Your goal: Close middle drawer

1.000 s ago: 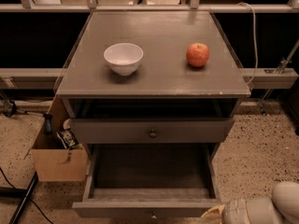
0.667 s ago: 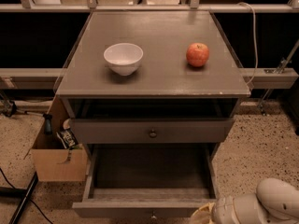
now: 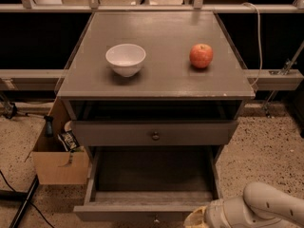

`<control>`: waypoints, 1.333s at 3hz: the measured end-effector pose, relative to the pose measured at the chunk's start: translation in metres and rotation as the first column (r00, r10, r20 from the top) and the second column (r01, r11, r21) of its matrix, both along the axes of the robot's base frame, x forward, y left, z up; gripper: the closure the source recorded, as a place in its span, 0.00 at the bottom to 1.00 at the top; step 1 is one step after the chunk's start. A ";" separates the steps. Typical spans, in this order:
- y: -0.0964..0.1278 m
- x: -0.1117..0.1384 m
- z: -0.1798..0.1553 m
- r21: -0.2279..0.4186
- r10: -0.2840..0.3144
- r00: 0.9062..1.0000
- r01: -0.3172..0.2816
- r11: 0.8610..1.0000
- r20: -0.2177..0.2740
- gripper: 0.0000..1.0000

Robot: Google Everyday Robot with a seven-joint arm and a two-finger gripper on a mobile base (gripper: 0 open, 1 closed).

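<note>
The middle drawer (image 3: 152, 175) is the grey-brown one pulled far out of the cabinet, showing a deep, empty box. Its flat front (image 3: 118, 213) runs along the bottom edge of the camera view, with a small dark knob (image 3: 155, 218) at the centre. My gripper (image 3: 195, 218) is at the bottom right on a white arm (image 3: 266, 205). Its yellowish tip is right at the drawer front, just right of the knob. Whether it touches the front is not visible.
Above the open drawer is a shorter drawer front (image 3: 154, 133) with a round knob. A white bowl (image 3: 125, 58) and a red apple (image 3: 201, 55) stand on the cabinet top (image 3: 161, 80). An open cardboard box (image 3: 59, 165) with clutter stands on the floor at the left.
My arm and gripper have moved left along the bottom edge, toward the knob of the open drawer. The drawer has not visibly moved.
</note>
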State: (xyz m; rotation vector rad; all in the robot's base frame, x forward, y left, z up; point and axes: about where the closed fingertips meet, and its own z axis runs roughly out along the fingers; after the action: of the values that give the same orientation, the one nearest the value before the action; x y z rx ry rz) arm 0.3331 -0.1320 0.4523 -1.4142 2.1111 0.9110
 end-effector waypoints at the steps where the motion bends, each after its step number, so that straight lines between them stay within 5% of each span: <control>1: 0.007 -0.004 -0.016 0.003 -0.012 1.000 0.012 1.000 -0.023 1.00; 4: 0.007 -0.004 -0.017 0.004 -0.012 1.000 0.012 1.000 -0.025 0.36</control>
State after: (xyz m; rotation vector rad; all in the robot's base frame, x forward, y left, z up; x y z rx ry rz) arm 0.3289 -0.1248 0.4349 -1.3934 2.1327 0.9317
